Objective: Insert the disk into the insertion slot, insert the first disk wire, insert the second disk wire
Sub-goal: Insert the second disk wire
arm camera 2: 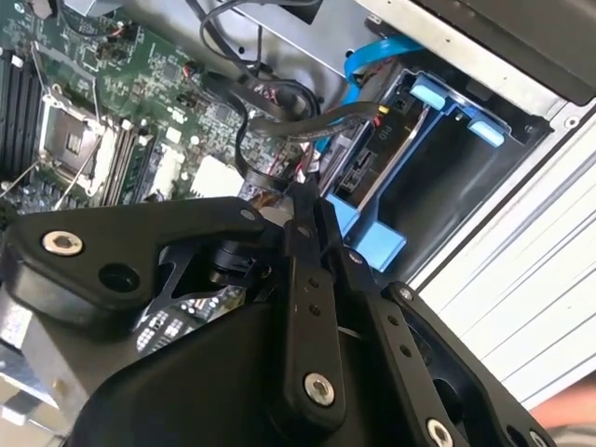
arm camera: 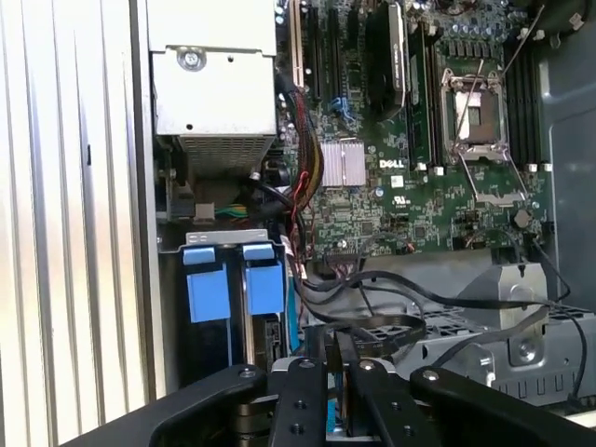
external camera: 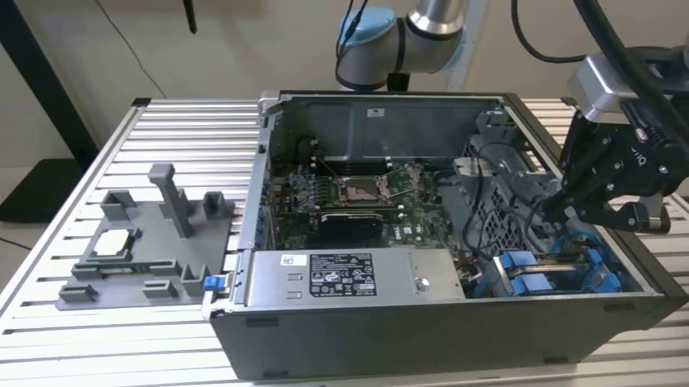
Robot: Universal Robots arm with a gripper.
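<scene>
Disk seated on edge in the blue-railed slot; judged stage: wire insertion.

Exterior view. An open case lies on the slatted table. The slot is at the lower right of the frame, at the case's front corner. The gripper hangs just above it at the right of the frame, reaching down inside the case wall. The board fills the middle of the frame.

Second wrist view. The fingers stand close together, tips near the disk's connector end. Whether a plug is pinched between them cannot be told. A bundle of black wires and a blue cable run just beside the disk; a plug on a black wire lies near its connector edge.

First wrist view. The gripper is beside a loop of black wires, with the slot's blue tabs close by.

Technique, as judged. A plug should be gripped square, its long side parallel to the disk's connector. It should be pushed straight along the socket axis, without side load. Slack wire should be kept clear of the fingers and of the blue tabs, so that nothing snags or drags the disk out of its rails.
</scene>
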